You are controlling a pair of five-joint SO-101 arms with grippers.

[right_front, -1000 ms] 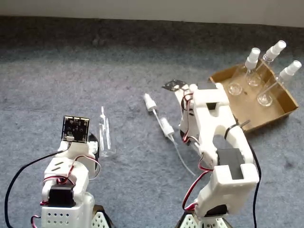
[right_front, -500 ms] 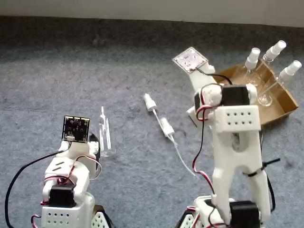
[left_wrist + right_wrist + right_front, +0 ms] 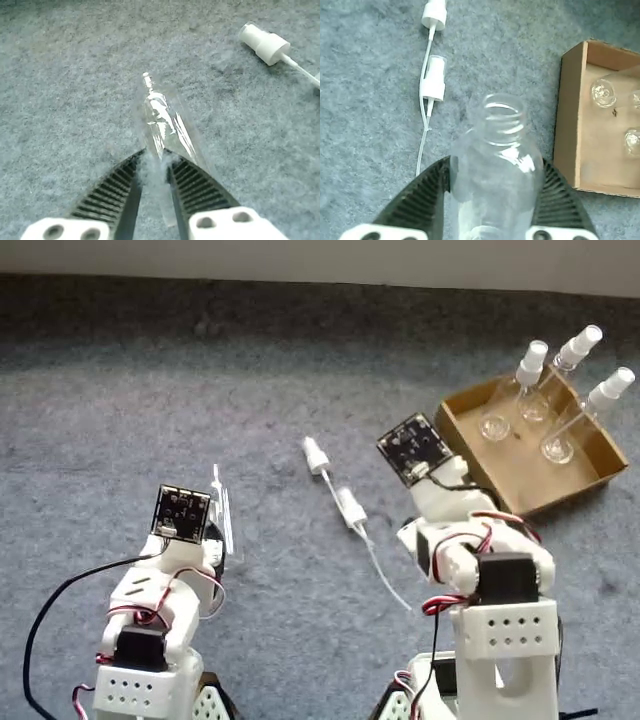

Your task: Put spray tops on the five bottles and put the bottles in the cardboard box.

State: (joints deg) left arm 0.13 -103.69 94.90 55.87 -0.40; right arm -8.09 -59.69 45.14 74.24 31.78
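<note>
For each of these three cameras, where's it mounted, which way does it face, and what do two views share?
High view: fixed above the table, looking down; left arm and right arm at the bottom edge.
Left wrist view: on the left arm, looking along the left gripper at a lying bottle.
Right wrist view: on the right arm, looking past the right gripper, shut on an uncapped bottle.
Shared: high and right wrist views both show the cardboard box and two spray tops.
</note>
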